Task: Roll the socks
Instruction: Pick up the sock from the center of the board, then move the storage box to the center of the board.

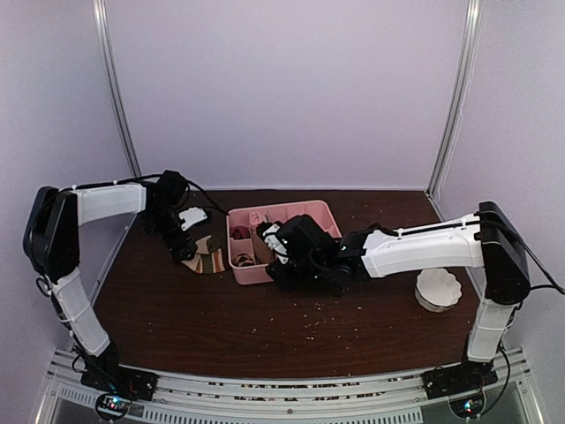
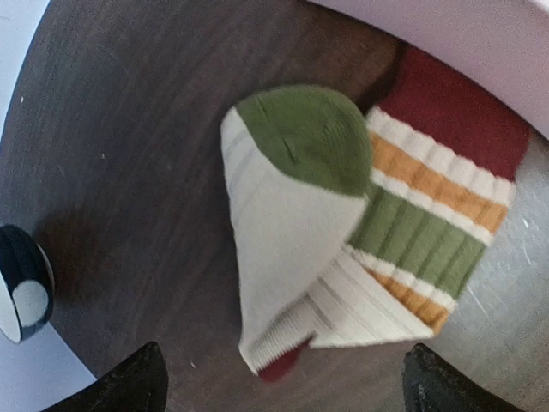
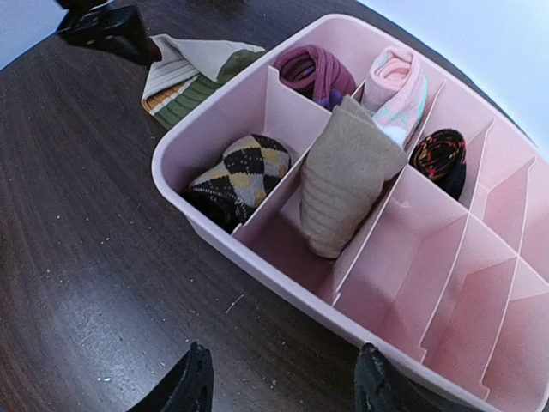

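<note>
Your left gripper (image 2: pixel 287 382) hangs spread wide and empty, its fingertips at the bottom corners of the wrist view. Just ahead of it, flat on the dark table (image 2: pixel 129 172), lies the striped sock (image 2: pixel 343 232). It seems to be folded over itself, though the view is soft. Its long axis runs diagonally from the end nearest the fingers, up and right, to the maroon cuff beside the pink tray (image 3: pixel 429 283). Your right gripper (image 3: pixel 285 382), partly spread and holding nothing, hovers at the tray's near wall. The left arm is nearer the sock.
</note>
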Robot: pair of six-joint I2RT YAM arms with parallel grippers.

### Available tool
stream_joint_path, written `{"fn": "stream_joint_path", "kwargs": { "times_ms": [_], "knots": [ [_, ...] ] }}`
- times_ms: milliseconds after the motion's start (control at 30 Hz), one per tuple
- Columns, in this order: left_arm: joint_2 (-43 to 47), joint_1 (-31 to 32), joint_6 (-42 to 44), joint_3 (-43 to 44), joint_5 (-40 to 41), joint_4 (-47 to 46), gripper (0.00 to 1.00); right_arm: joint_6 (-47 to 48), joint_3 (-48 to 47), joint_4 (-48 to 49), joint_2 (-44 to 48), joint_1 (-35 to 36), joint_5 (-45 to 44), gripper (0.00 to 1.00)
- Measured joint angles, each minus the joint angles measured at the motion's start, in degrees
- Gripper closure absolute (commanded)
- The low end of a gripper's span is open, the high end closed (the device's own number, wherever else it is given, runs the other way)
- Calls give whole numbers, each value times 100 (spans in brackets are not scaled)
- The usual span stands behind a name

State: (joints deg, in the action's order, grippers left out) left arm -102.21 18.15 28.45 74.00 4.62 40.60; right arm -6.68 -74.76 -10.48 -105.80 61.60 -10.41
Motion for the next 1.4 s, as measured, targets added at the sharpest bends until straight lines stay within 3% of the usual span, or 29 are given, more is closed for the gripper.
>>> {"fn": "stream_joint_path", "kwargs": {
  "times_ms": [100,200,467,533,733,1000,1400],
  "knots": [
    [-697,-24,-7,743,-61,-9,3,-260,212,118,17,33,9,46],
    [-1108,-92,-33,1235,-177,20,11,-492,544,256,52,42,15,48],
    [-1561,-323,-37,1443,-662,544,23,-879,863,428,59,42,22,51],
    [-1705,-341,-44,1460,-704,721,36,-920,859,501,59,42,37,52],
    [-1921,-376,-133,1762,-699,1193,100,-1051,662,693,-70,42,260,54],
    [-1622,-588,-114,1657,-699,1523,100,-1174,-229,715,-1023,4,481,62],
    [1207,-623,-103,1775,-1939,2791,100,-1200,-1777,-46,-2068,-400,695,60]
  ]
}}
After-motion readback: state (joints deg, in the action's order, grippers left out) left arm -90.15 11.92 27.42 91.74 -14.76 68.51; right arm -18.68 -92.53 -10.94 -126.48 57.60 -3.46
